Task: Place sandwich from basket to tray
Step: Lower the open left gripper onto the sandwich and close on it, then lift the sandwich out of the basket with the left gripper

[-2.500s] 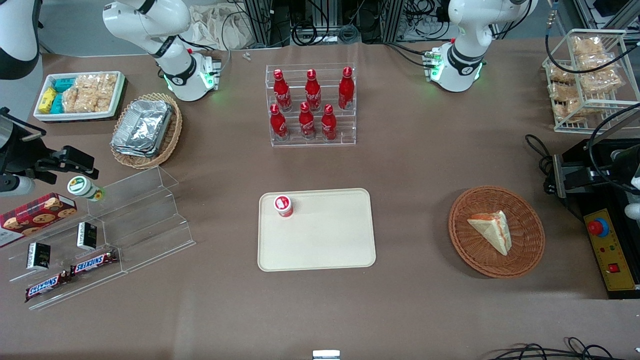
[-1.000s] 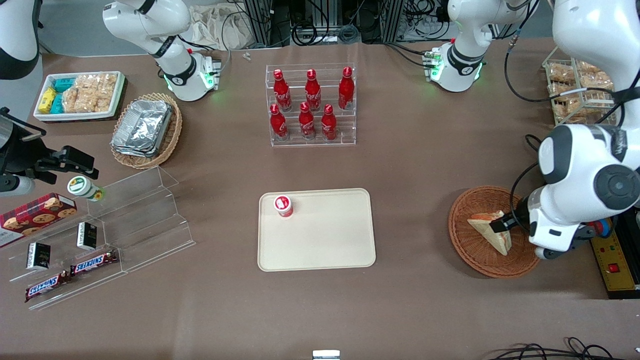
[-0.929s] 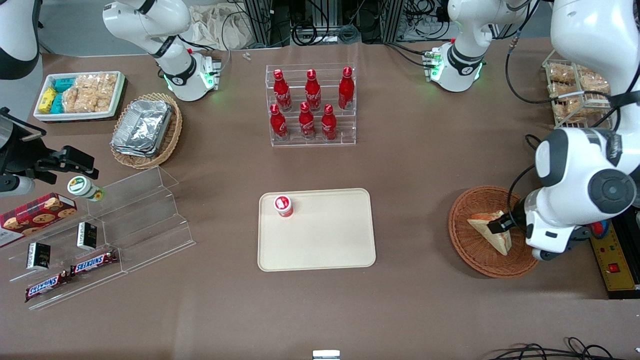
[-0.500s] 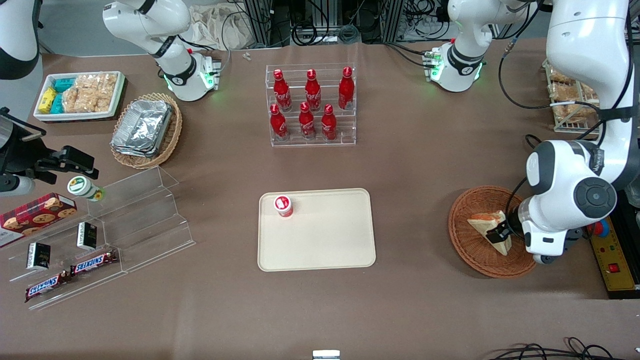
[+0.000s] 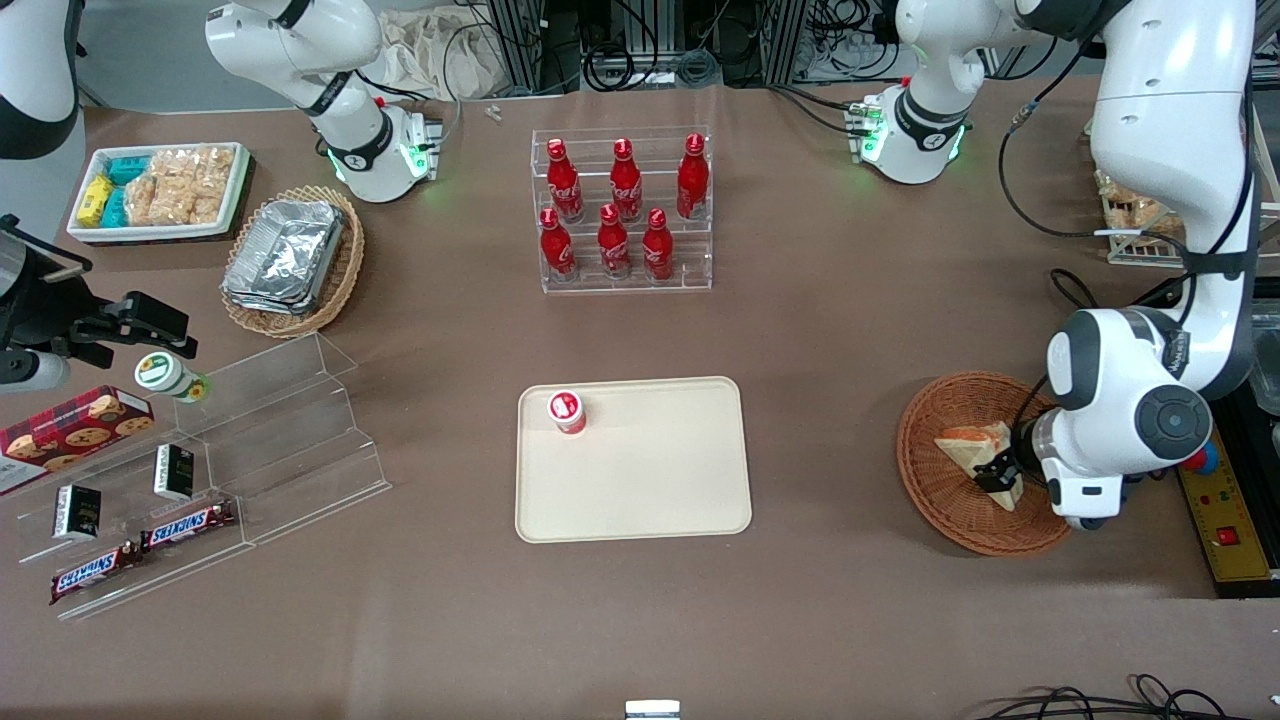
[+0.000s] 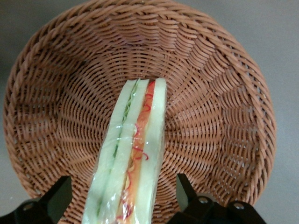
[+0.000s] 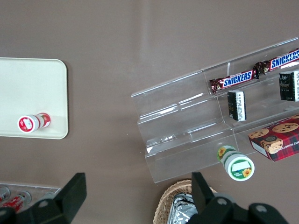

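We see the sandwich (image 5: 975, 456) lying in the reddish-brown wicker basket (image 5: 940, 510), toward the working arm's end of the table. The left arm's gripper (image 5: 1000, 470) is above the basket at the sandwich's thick end. From the wrist camera, the gripper (image 6: 122, 205) stands spread, one black finger (image 6: 56, 198) on each side of the sandwich (image 6: 133, 154) with basket weave showing in the gaps, so we read it as open above the wedge rather than clamped, with the fingertips themselves in view. The sandwich is wrapped in clear film, standing on edge, with green filling along one layer and orange-red shreds along another, against the basket (image 6: 219, 116).

The cream tray (image 5: 650, 490) lies at the table's middle, well apart from the basket, and bears only a small red-capped bottle (image 5: 566, 411) near one corner. Farther from the front camera stands a clear rack of red Coca-Cola bottles (image 5: 620, 210). Toward the parked arm's end, a clear stepped shelf (image 7: 196, 126) holds two bars marked SNICKERS (image 7: 238, 79) and a box of chocolate-chip cookies (image 7: 275, 137).
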You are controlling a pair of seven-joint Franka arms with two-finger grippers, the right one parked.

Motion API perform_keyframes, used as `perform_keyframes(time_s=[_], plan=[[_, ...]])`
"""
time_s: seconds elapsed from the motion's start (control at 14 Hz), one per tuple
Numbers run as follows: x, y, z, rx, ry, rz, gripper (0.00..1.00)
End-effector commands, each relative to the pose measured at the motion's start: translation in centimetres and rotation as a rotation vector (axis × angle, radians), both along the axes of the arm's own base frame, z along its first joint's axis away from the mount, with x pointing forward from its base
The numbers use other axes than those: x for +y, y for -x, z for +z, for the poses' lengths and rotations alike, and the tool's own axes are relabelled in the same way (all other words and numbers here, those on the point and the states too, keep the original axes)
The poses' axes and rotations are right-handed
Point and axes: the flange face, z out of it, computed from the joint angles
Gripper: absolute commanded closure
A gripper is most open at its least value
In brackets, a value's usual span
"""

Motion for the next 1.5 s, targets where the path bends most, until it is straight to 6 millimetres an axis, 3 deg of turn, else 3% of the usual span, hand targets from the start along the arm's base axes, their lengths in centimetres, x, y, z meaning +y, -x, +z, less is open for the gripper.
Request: perform_keyframes(time_s=[0.0, 0.07, 0.14, 0.43, 0.57, 0.64, 0.79, 1.07, 1.29, 1.43], plan=[[-0.3, -0.1, -1.0, -0.016, -0.014, 0.036, 0.03], [-0.4, -0.2, -1.2, -0.024, -0.013, 0.04, 0.07], [-0.5, -0.3, -1.2, -0.029, -0.012, 0.04, 0.18], [-0.6, 0.2, -0.6, 0.016, -0.018, 0.025, 0.79], [-0.9, 0.4, 0.6, 0.025, -0.019, 0.022, 1.0], [-0.9, 0.6, 1.6, 0.037, -0.022, 0.021, 1.0], [-1.1, 0.4, 5.4, 0.044, -0.026, 0.022, 1.0], [-4.2, -0.7, 14.1, 0.115, -0.033, -0.005, 1.0], [-8.8, 0.9, 19.5, 0.13, -0.011, -0.093, 1.0], [-12.8, 1.8, 20.6, 0.116, 0.011, -0.164, 1.0]])
